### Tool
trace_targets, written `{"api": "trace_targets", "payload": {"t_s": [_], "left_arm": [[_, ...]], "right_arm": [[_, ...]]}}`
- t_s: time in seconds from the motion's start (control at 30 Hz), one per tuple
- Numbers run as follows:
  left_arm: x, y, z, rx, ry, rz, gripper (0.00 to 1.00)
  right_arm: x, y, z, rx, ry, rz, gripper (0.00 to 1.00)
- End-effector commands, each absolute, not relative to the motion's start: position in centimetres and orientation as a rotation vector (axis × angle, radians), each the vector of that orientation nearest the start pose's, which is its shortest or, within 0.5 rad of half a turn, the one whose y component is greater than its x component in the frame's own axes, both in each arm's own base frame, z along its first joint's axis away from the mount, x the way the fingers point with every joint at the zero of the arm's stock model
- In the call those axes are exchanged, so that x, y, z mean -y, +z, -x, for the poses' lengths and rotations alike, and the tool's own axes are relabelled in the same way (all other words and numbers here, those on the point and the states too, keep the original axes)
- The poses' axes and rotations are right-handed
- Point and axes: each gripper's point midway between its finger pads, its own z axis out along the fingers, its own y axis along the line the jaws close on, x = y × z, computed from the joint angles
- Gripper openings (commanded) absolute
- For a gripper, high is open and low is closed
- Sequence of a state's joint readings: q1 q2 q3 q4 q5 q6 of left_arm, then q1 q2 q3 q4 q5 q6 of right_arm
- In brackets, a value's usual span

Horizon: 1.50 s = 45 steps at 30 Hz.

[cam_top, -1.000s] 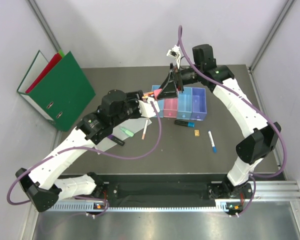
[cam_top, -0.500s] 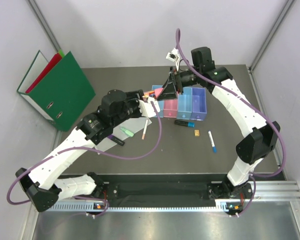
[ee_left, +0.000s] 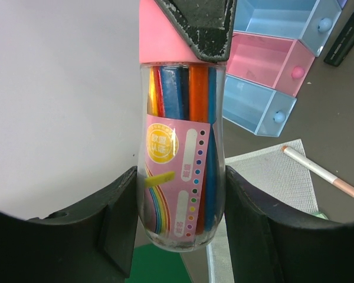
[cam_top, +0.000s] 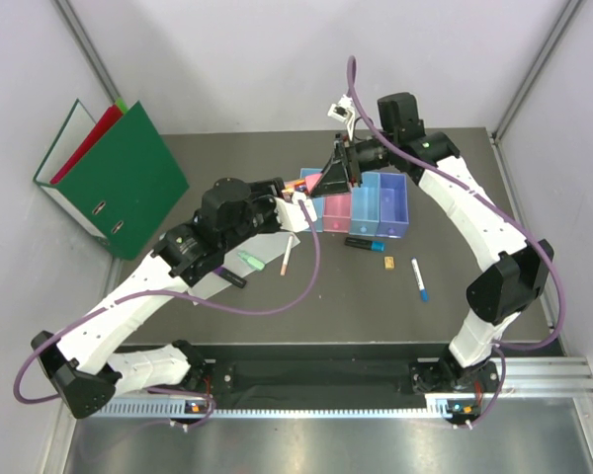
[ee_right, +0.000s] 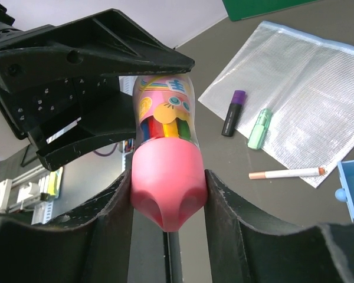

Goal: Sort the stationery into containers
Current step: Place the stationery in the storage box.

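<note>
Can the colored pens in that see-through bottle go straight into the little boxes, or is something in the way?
Something is in the way: the pink cap closes the clear bottle, shutting the pens in. The right gripper pinches that cap, and the left gripper holds the bottle near the bins.

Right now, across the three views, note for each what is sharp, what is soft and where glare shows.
Top external: even light, no hard shadows, table sharp throughout. Left wrist: pen tube crisp, slight sheen on its clear wall; the dark fingers at the lens edge look softer. Right wrist: pink cap crisp; the mesh sleeve glints pale.
</note>
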<state>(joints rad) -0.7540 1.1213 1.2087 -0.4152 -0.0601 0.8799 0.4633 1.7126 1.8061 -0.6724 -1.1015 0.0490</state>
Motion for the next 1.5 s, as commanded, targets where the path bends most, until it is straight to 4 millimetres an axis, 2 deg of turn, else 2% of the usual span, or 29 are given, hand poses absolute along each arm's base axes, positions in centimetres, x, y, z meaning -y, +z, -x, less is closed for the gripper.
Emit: {"api": "trace_targets", "payload": {"t_s": [0.0,0.17,0.23,0.3,0.33,0.43,0.5,0.57,0.77,0.87,0.93,1.0,1.03,1.07,1.1,1.13,1.17,1.2,1.23,1.27,1.47], "left_arm": [[22.6,34.4,-29.8,-1.28,0.135,-1.299,0.0],[22.6,33.8,-30.0,-1.293,0.142,-1.311,0.0],[22.7,33.4,-30.1,-1.301,0.143,-1.316,0.07],[22.7,33.3,-30.1,-1.303,0.142,-1.317,0.2],[22.6,33.0,-30.0,-1.309,0.142,-1.32,0.41],[22.3,32.7,-30.0,-1.323,0.147,-1.313,0.7],[22.0,32.8,-29.7,-1.322,0.148,-1.301,0.81],[21.8,32.7,-29.5,-1.33,0.146,-1.292,0.99],[20.3,33.1,-28.7,-1.376,0.142,-1.232,0.99],[19.3,33.6,-28.2,-1.393,0.154,-1.197,0.99],[18.5,33.3,-27.9,-1.412,0.172,-1.203,0.99],[17.8,32.8,-27.5,-1.426,0.188,-1.2,0.99],[17.4,32.6,-27.4,-1.432,0.203,-1.197,0.99],[17.0,32.8,-27.3,-1.431,0.209,-1.186,0.99],[16.9,32.3,-27.2,-1.442,0.212,-1.189,0.99],[16.6,32.1,-27.2,-1.462,0.216,-1.173,0.99],[16.4,32.1,-27.1,-1.47,0.213,-1.16,0.99],[16.3,31.7,-27.0,-1.482,0.21,-1.159,0.99],[16.2,31.6,-26.9,-1.491,0.202,-1.149,0.99],[16.1,31.5,-26.9,-1.497,0.198,-1.141,0.99],[15.8,30.7,-26.7,-1.526,0.187,-1.127,0.99]], "right_arm": [[-32.4,36.4,-27.6,-1.727,1.462,1.118,0.04],[-32.6,36.7,-27.4,-1.724,1.463,1.118,0.0],[-32.5,36.9,-27.6,-1.727,1.456,1.108,0.0],[-32.6,36.7,-27.6,-1.736,1.456,1.104,0.0],[-32.5,36.7,-27.8,-1.741,1.439,1.097,0.0],[-32.3,36.4,-28.4,-1.753,1.376,1.088,0.0],[-32.0,36.4,-28.8,-1.754,1.335,1.084,0.0],[-31.9,36.3,-29.6,-1.767,1.287,1.065,0.0],[-31.0,35.9,-31.9,-1.783,1.105,1.049,0.0],[-30.0,34.9,-34.6,-1.801,0.9,1.061,0.0],[-28.9,34.6,-36.6,-1.783,0.726,1.097,0.0],[-28.2,33.4,-38.3,-1.772,0.603,1.167,0.0],[-27.7,34.0,-39.4,-1.762,0.526,1.168,0.0],[-27.5,32.3,-40.3,-1.805,0.493,1.189,0.0],[-27.3,31.9,-41.1,-1.795,0.439,1.226,0.0],[-26.9,32.6,-42.0,-1.777,0.379,1.231,0.0],[-26.7,30.4,-42.6,-1.832,0.362,1.268,0.0],[-26.6,29.9,-43.1,-1.82,0.326,1.316,0.0],[-26.5,30.2,-43.5,-1.807,0.298,1.335,0.0],[-26.4,28.6,-44.0,-1.833,0.279,1.371,0.0],[-26.0,25.8,-46.5,-1.815,0.155,1.465,0.0]]}}
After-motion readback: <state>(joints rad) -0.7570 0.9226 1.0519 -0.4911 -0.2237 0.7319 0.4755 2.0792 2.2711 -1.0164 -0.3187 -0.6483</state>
